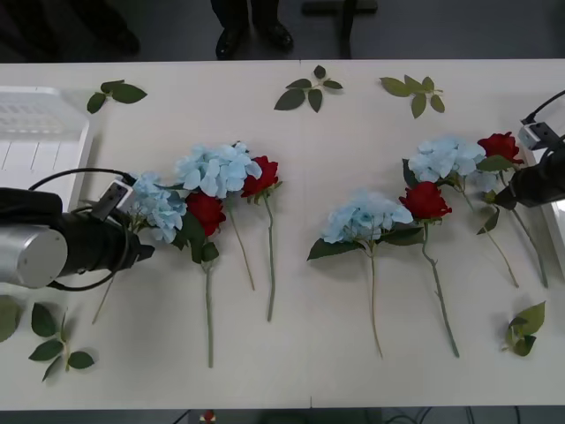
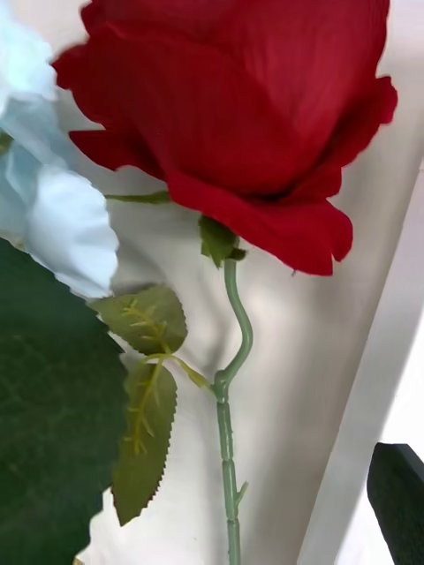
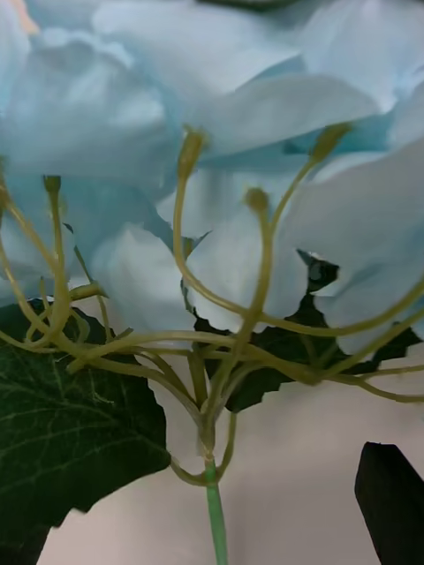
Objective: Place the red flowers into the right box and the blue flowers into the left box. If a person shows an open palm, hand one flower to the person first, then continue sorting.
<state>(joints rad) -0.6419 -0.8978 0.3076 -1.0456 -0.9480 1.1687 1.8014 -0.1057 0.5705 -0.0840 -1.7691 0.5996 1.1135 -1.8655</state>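
Flowers of both colours are spread across the table (image 1: 291, 221), which serves as the landmark. In the front view, four blue flowers are seen: one at the table's left end (image 1: 159, 208) just ahead of the left gripper (image 1: 141, 252), a second a little farther in (image 1: 216, 168), a third near the middle (image 1: 366, 216) and a fourth toward the right end (image 1: 446, 157). Red flowers lie among them, the rightmost one (image 1: 500, 144) close to the table's right edge and just beside the right gripper (image 1: 512, 196); its thin stem runs down toward the near edge, so its long axis lies roughly front to back. The left box (image 1: 44, 132) sits at the table's far left corner, and an edge of the right box (image 1: 558, 221) is seen at the right end. A person's shoes (image 1: 254, 35) stand beyond the far edge; no palm is shown. In the right wrist view, the red rose head (image 2: 238, 115) is large and deep red, its green stem (image 2: 228, 424) kinked below the head; one dark finger (image 2: 397, 494) is at a corner, so the jaws appear spread wide with nothing held. In the left wrist view, pale blue petals (image 3: 203, 132) on yellowish stalks are gathered to one stem (image 3: 215, 521), with a dark finger (image 3: 389, 494) at the corner, again suggesting a wide, empty grip. Each arm is judged nearest to its own flower.
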